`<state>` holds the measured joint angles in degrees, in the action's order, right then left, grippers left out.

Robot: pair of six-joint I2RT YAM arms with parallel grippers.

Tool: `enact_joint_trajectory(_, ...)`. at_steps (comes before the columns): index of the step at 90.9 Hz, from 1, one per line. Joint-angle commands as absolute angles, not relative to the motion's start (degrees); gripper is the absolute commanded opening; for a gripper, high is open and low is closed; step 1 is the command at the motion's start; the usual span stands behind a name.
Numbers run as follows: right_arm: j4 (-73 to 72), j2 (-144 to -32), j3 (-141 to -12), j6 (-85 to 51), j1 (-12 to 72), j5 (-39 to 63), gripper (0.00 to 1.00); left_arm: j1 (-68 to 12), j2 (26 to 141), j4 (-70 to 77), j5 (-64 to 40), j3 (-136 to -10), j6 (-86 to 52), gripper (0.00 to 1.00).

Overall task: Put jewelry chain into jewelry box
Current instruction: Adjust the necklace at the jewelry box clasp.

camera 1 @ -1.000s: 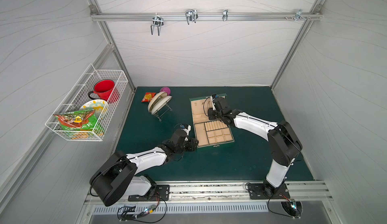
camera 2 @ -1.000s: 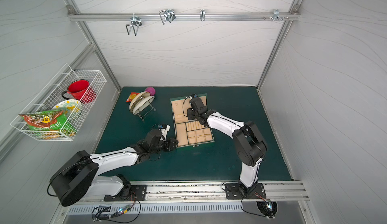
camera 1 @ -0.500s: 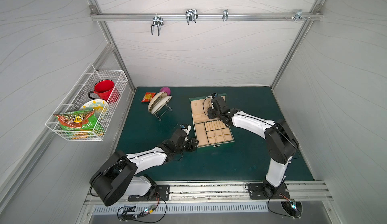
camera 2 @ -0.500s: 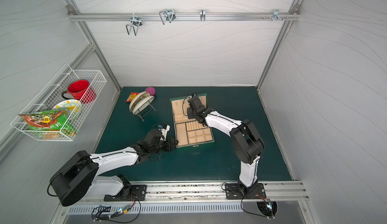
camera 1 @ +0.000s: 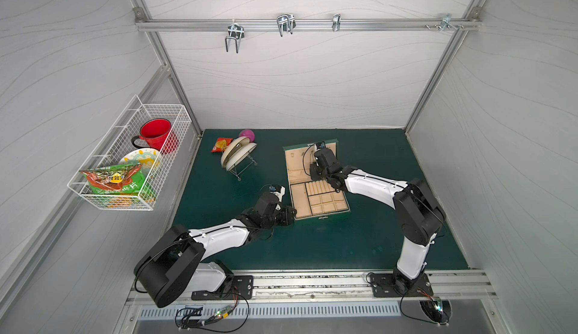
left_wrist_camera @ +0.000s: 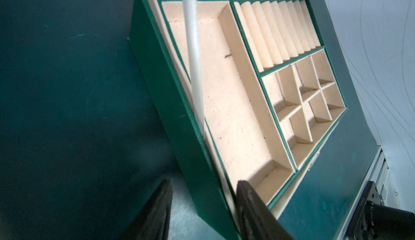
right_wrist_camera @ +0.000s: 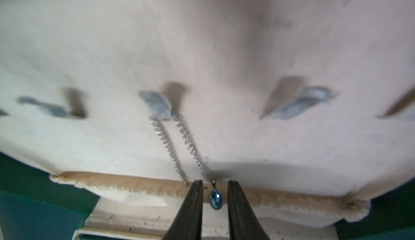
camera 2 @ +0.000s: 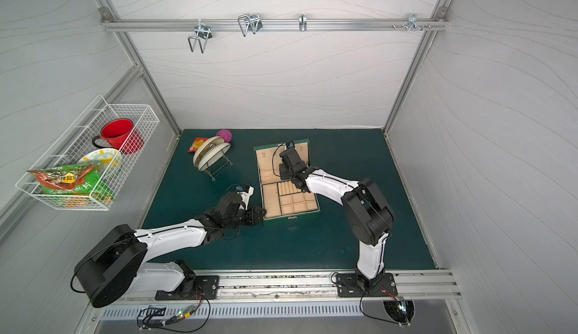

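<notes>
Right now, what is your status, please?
Left end effector straddles jewelry box wall, grip unclear. Right end effector open around pendant. Chain hangs on lid hook. No obstacle seen.

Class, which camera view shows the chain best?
The right wrist view: close up, the chain is looped over a lid hook, its blue pendant between the open jaws of the right pincer. In both top views it cannot be made out. The left wrist view shows the box, no chain.

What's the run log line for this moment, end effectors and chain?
jewelry chain: looped over lid hook | right end effector: open around pendant, not gripping | left end effector: open, straddling jewelry box wall
</notes>
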<state>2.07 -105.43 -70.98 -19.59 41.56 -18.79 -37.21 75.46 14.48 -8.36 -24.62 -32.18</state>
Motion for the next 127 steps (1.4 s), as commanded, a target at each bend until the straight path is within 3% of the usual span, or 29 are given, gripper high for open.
enact_joint_trajectory(1,1.0,-104.4,-68.4,-20.4,42.1,-18.7,0.25,-37.4,75.1,13.1,-7.5,-25.2,-31.4,0.50)
enact_joint_trajectory(26,-6.6,-96.8,-62.0,-20.6,41.9,-19.7,0.30,-37.4,75.0,13.6,-7.4,-24.9,-31.4,0.51)
enact_joint_trajectory(63,-6.8,-99.1,-64.0,-23.9,40.6,-13.9,0.32,-37.4,74.7,14.0,-7.4,-24.6,-31.2,0.51)
enact_joint_trajectory(115,-10.2,-104.7,-68.2,-27.7,40.6,-17.7,0.23,-37.4,76.2,14.6,-7.6,-24.6,-30.8,0.51)
enact_joint_trajectory(127,-9.4,-105.5,-68.9,-28.6,40.6,-18.8,0.20,-37.4,77.0,15.2,-7.9,-25.0,-30.7,0.56)
